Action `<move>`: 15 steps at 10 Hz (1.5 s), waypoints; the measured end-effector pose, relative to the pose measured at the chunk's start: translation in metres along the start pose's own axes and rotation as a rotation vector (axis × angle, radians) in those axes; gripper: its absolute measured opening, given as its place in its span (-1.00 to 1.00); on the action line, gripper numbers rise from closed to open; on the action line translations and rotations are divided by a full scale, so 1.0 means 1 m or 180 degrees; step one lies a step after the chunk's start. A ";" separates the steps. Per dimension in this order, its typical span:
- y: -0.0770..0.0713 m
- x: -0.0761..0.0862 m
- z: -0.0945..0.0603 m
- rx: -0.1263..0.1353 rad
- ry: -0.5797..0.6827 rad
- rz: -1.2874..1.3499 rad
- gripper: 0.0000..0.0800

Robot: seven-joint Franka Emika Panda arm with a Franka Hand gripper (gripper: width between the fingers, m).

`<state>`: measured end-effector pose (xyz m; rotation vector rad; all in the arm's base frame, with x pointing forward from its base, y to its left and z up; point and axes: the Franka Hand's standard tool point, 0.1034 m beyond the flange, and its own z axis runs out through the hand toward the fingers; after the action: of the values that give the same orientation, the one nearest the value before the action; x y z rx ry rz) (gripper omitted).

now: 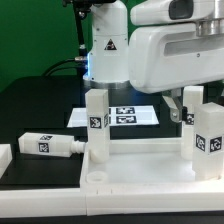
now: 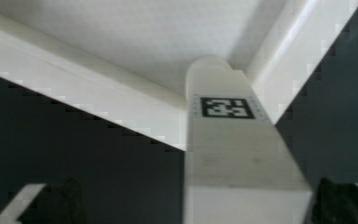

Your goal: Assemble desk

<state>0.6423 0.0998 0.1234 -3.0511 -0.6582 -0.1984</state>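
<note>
On the black bench (image 1: pixel 30 105), the desk top (image 1: pixel 140 170) carried upright legs; the jaws straddled one leg (image 2: pixel 238 150), but whether they gripped it was unclear.

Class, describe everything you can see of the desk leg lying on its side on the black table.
The lying leg is a short, square-section white bar, plastic by its look, with a black-and-white square tag on the face toward the camera. It rests horizontally on the black table, at the exterior view's left, beside the desk top. Nothing grips it.
</note>
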 end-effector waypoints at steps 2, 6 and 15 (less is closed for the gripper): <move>0.001 0.000 0.000 0.0001 0.0000 0.0187 0.33; -0.001 0.000 0.000 0.0005 0.0002 0.1317 -0.28; -0.009 0.002 0.001 0.0110 -0.0079 0.5348 -0.28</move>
<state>0.6403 0.1091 0.1227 -2.4395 1.7659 -0.0698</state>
